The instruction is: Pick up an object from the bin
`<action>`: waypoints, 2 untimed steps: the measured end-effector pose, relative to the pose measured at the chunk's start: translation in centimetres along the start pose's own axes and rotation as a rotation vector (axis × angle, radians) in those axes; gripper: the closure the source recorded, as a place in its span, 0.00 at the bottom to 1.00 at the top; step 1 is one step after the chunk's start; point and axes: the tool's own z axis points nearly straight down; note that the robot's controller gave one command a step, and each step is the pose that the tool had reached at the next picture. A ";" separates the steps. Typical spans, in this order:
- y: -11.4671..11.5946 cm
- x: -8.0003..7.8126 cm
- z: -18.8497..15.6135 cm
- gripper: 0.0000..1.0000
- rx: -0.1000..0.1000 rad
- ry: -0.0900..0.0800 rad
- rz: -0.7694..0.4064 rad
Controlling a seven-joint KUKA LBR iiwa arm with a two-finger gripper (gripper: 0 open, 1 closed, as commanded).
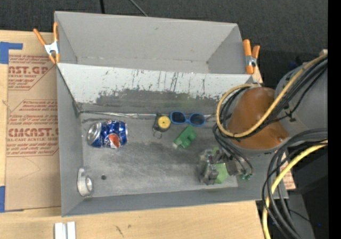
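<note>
My gripper [212, 165] is low over the bin floor near the front right corner, under the arm's orange cover. Just up and left of it lies a small green plastic piece [185, 137], apart from the gripper. Beyond that, along the foot of the back wall, rest blue sunglasses [187, 119] and a small yellow round thing [162, 122]. Something green [220, 174] shows at the gripper's lower end; I cannot tell whether it is a loose thing or part of the gripper.
A crushed blue, red and silver drink can [108, 134] lies at the left of the floor. A small silver ring-shaped thing [84, 183] sits in the front left corner. The arm and its cables crowd the bin's right side.
</note>
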 end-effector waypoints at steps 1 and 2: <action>0.0 -0.2 -0.1 0.00 0.001 -0.009 0.001; -8.8 -2.1 -3.7 0.00 0.003 -0.004 0.102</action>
